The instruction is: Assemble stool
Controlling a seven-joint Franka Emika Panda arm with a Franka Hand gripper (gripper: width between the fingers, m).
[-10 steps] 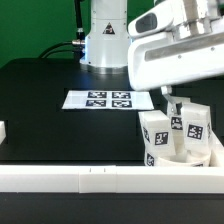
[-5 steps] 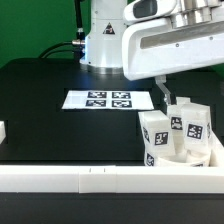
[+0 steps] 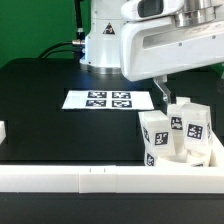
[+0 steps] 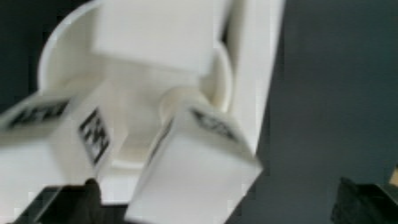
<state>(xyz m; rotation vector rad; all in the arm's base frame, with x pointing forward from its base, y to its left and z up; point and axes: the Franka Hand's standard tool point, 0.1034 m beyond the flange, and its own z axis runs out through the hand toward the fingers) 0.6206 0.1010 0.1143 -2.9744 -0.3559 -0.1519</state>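
The white stool stands at the exterior view's right, against the rail. Its round seat (image 3: pixel 213 153) holds three short blocky legs (image 3: pixel 156 131) that stand upright and carry black-and-white tags. My gripper (image 3: pixel 163 96) hangs just above and behind the legs, apart from them. In the wrist view the gripper (image 4: pixel 222 205) is open. Its dark fingertips (image 4: pixel 68 204) stand wide apart on either side of one tagged leg (image 4: pixel 192 165) below them. The seat's curved rim (image 4: pixel 68 55) shows behind the legs.
The marker board (image 3: pixel 110 100) lies flat on the black table near the robot base (image 3: pixel 103 40). A long white border rail (image 3: pixel 90 178) runs along the front edge. A small white piece (image 3: pixel 3 130) sits at the exterior view's left edge.
My hand has risen and shifted toward the exterior view's left, away from the legs. The stool has not moved.
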